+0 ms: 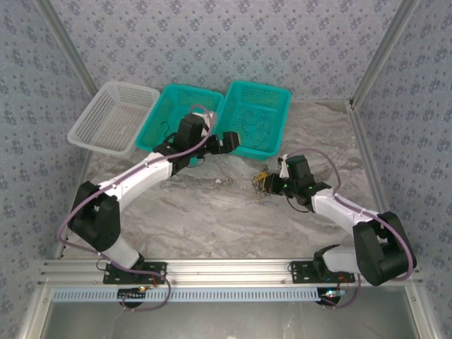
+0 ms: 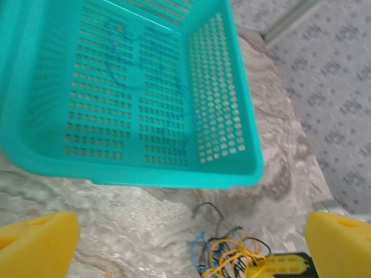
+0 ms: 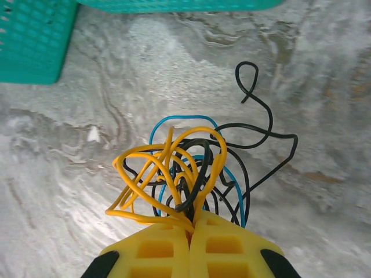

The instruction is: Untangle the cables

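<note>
The cables (image 1: 262, 185) lie as a small knot of orange-yellow, black and blue wire on the marbled grey surface (image 1: 212, 212), right of centre and just in front of the right-hand teal basket (image 1: 258, 116). The right fingers (image 1: 273, 185) sit at the knot's right edge. In the right wrist view, these right fingers (image 3: 196, 231) are pressed together, pinching the cables (image 3: 185, 174) where several orange-yellow loops and a black strand run into the seam between them. A blue loop arches behind, and 1 black strand trails away to the upper right, ending in a small curl. The left fingers (image 1: 229, 141) hang over the near rim of that teal basket and are spread wide. In the left wrist view, the left fingers (image 2: 40, 243) frame the basket (image 2: 226, 104), with the cables (image 2: 232, 258) below it. A thin blue wire (image 2: 130, 75) lies on the basket's floor. Left of it stand a 2nd teal basket (image 1: 180, 116) and a white basket (image 1: 113, 116), side by side.
</note>
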